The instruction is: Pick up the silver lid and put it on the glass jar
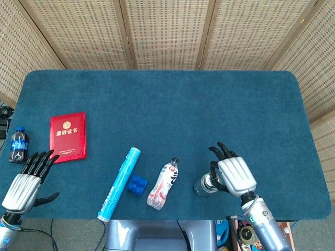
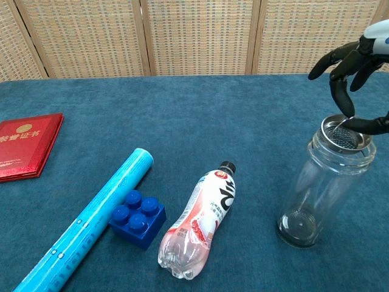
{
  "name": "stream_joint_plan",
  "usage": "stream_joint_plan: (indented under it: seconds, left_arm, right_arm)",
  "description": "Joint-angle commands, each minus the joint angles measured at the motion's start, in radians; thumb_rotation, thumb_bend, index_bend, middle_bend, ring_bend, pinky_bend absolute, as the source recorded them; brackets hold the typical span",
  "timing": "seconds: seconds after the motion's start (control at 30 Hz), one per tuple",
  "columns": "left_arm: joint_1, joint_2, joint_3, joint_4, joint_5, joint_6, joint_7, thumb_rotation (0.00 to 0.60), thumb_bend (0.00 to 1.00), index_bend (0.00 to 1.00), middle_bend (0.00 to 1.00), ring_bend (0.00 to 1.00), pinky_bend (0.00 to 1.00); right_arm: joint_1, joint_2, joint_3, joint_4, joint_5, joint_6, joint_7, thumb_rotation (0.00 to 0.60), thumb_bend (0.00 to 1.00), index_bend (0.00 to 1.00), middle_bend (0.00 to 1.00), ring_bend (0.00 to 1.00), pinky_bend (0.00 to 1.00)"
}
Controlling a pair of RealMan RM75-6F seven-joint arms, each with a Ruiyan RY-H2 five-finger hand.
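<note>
At the jar's mouth, my right hand [image 2: 358,58] pinches the silver lid [image 2: 344,131] between thumb and a fingertip, other fingers spread. The lid sits nearly level in the rim of the glass jar [image 2: 325,179], open face up. I judge placement almost done; release and retreat remain. The jar stands upright, long axis vertical. My left hand [image 1: 29,180] idles open, well apart.

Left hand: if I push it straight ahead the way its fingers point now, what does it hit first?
Probably the red booklet. In the head view the left hand lies at the table's near left edge, fingers aimed up and slightly right toward the booklet's near corner. The small cola bottle sits just left of that line. Height is unclear.
</note>
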Motion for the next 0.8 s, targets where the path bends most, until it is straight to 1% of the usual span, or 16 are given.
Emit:
stream_joint_plan:
  seconds: [0.03, 0.1, 0.17, 0.23, 0.3, 0.37, 0.43, 0.53, 0.6, 0.67, 0.8]
  left_arm:
    - [-0.001, 0.000, 0.000, 0.000, 0.000, -0.001, 0.000, 0.600, 0.16, 0.00, 0.00, 0.00, 0.00]
    - [-0.001, 0.000, 0.000, -0.001, 0.000, -0.001, 0.000, 0.600, 0.16, 0.00, 0.00, 0.00, 0.00]
    - [-0.001, 0.000, 0.000, -0.001, 0.000, -0.002, 0.001, 0.600, 0.16, 0.00, 0.00, 0.00, 0.00]
    - [0.000, 0.001, 0.000, -0.002, 0.000, 0.000, 0.000, 0.600, 0.16, 0.00, 0.00, 0.00, 0.00]
    - [0.000, 0.001, -0.001, -0.002, -0.001, 0.001, -0.001, 0.600, 0.16, 0.00, 0.00, 0.00, 0.00]
    - [0.000, 0.002, -0.001, -0.002, 0.000, 0.001, -0.002, 0.600, 0.16, 0.00, 0.00, 0.00, 0.00]
    - [0.000, 0.001, -0.001, -0.001, 0.001, 0.002, -0.002, 0.600, 0.16, 0.00, 0.00, 0.00, 0.00]
    - [0.000, 0.001, -0.001, 0.000, 0.000, 0.002, -0.002, 0.600, 0.16, 0.00, 0.00, 0.00, 0.00]
    - [0.001, 0.001, -0.002, 0.000, 0.000, 0.003, -0.003, 0.600, 0.16, 0.00, 0.00, 0.00, 0.00]
    - [0.001, 0.001, -0.002, 0.000, -0.001, 0.004, -0.004, 0.600, 0.16, 0.00, 0.00, 0.00, 0.00]
    - [0.002, 0.002, -0.004, 0.002, -0.004, 0.006, -0.009, 0.600, 0.16, 0.00, 0.00, 0.00, 0.00]
  right_arm:
    - [0.000, 0.005, -0.004, 0.000, 0.000, -0.004, 0.003, 0.600, 0.52, 0.66, 0.21, 0.00, 0.30]
    - [0.001, 0.010, -0.006, 0.000, -0.001, -0.010, 0.007, 0.600, 0.50, 0.66, 0.19, 0.00, 0.30]
    - [0.003, 0.017, -0.011, 0.000, 0.000, -0.019, 0.009, 0.600, 0.45, 0.66, 0.16, 0.00, 0.30]
    - [0.005, 0.022, -0.015, 0.000, 0.001, -0.032, 0.018, 0.600, 0.42, 0.66, 0.13, 0.00, 0.30]
    - [0.005, 0.029, -0.017, 0.000, 0.000, -0.043, 0.032, 0.600, 0.40, 0.61, 0.09, 0.00, 0.30]
    - [0.006, 0.040, -0.019, 0.000, -0.004, -0.055, 0.049, 0.600, 0.37, 0.52, 0.04, 0.00, 0.30]
    - [0.006, 0.050, -0.019, 0.000, -0.010, -0.063, 0.063, 0.600, 0.34, 0.46, 0.01, 0.00, 0.30]
    - [0.006, 0.060, -0.015, 0.000, -0.017, -0.067, 0.079, 0.600, 0.32, 0.38, 0.00, 0.00, 0.30]
    - [0.004, 0.068, -0.013, 0.000, -0.023, -0.068, 0.092, 0.600, 0.30, 0.35, 0.00, 0.00, 0.29]
    - [0.002, 0.078, -0.010, 0.000, -0.028, -0.061, 0.096, 0.600, 0.25, 0.32, 0.00, 0.00, 0.27]
    - [-0.008, 0.110, 0.001, 0.000, -0.035, -0.042, 0.115, 0.600, 0.21, 0.29, 0.00, 0.00, 0.25]
